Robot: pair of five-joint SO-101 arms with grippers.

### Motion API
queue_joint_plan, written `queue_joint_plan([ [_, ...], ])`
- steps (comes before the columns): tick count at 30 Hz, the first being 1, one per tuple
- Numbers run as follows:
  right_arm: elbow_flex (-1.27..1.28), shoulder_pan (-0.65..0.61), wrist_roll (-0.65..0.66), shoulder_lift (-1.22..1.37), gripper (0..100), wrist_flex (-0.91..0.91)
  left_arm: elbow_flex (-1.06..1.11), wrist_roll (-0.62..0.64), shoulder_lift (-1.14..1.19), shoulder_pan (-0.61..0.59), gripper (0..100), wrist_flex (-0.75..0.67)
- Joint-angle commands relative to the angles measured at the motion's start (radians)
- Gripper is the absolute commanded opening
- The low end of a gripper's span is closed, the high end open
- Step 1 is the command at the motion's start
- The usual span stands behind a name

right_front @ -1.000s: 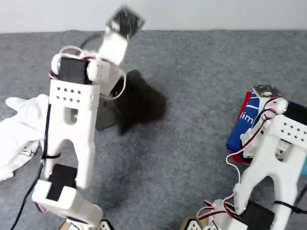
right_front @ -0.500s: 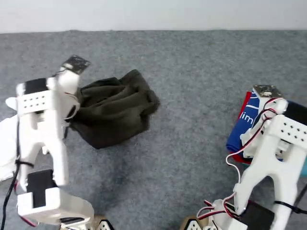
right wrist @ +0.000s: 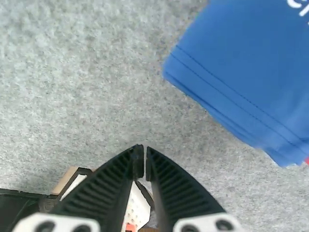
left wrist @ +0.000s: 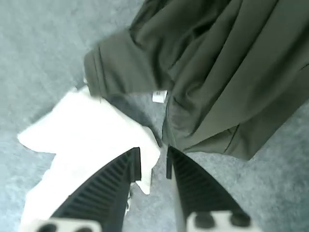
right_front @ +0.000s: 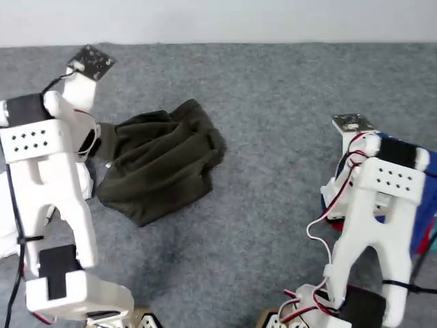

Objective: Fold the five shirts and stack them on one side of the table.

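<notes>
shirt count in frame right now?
5 visible: dark shirt crumpled left of table centre, white shirt beside it at the left edge, blue shirt folded at the right, red and teal ones showing under it.

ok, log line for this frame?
left gripper: open, empty, over white shirt | dark shirt: crumpled, unfolded | right gripper: shut, empty, near folded blue shirt

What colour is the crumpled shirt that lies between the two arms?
The crumpled shirt is dark olive green; the left wrist view shows it best.
</notes>
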Motion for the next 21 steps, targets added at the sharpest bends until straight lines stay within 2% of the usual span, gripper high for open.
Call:
queue_joint_plan([
  [1, -0.012, -0.027, -0.018, -0.045, 1.5, 0.039, 0.056, -0.025, -0.110, 0.060, 10, 0.032],
  [8, -0.012, -0.021, -0.015, -0.042, 1.5, 0.039, 0.509, -0.063, -0.285, 0.247, 10, 0.017],
  [12, -0.011, -0.021, -0.015, -0.039, 1.5, 0.039, 0.713, -0.057, -0.270, 0.276, 10, -0.130],
  [16, -0.009, -0.019, -0.015, -0.041, 1.5, 0.039, 0.816, -0.057, -0.206, 0.275, 12, -0.275],
  [21, -0.009, -0.019, -0.015, -0.044, 1.5, 0.039, 0.823, -0.055, -0.078, 0.273, 15, -0.336],
])
